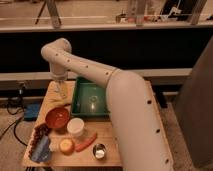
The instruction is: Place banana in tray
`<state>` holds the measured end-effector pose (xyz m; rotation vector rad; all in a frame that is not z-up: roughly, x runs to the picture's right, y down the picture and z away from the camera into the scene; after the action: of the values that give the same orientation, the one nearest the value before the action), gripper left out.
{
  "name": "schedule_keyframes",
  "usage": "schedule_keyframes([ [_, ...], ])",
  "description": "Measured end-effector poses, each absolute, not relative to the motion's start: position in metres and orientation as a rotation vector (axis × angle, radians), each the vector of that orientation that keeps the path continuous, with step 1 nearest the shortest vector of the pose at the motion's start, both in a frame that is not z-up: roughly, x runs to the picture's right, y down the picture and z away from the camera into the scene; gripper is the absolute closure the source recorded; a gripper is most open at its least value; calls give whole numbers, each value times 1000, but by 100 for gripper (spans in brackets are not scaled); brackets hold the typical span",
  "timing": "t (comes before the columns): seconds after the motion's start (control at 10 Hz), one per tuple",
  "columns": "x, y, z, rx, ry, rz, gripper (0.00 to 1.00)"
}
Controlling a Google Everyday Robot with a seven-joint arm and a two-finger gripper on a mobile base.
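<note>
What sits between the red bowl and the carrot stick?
A white cup, in the camera view. The gripper hangs left of the green tray, beyond the red bowl.

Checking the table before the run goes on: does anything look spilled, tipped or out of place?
Nothing stands out. The tray sits flat on the table, the red bowl and white cup stand upright, and nothing has spilled. The banana lies on the table left of the tray, below the gripper, not yet in it.

lab-like hall, metal railing (100,26); pincer (62,91) above table (97,125).
</note>
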<state>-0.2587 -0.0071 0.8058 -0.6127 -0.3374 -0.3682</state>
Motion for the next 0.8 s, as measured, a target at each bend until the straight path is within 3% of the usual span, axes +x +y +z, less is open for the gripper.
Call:
schedule_keyframes([
  [0.8, -264, -8, 863, -625, -311, -188, 20],
])
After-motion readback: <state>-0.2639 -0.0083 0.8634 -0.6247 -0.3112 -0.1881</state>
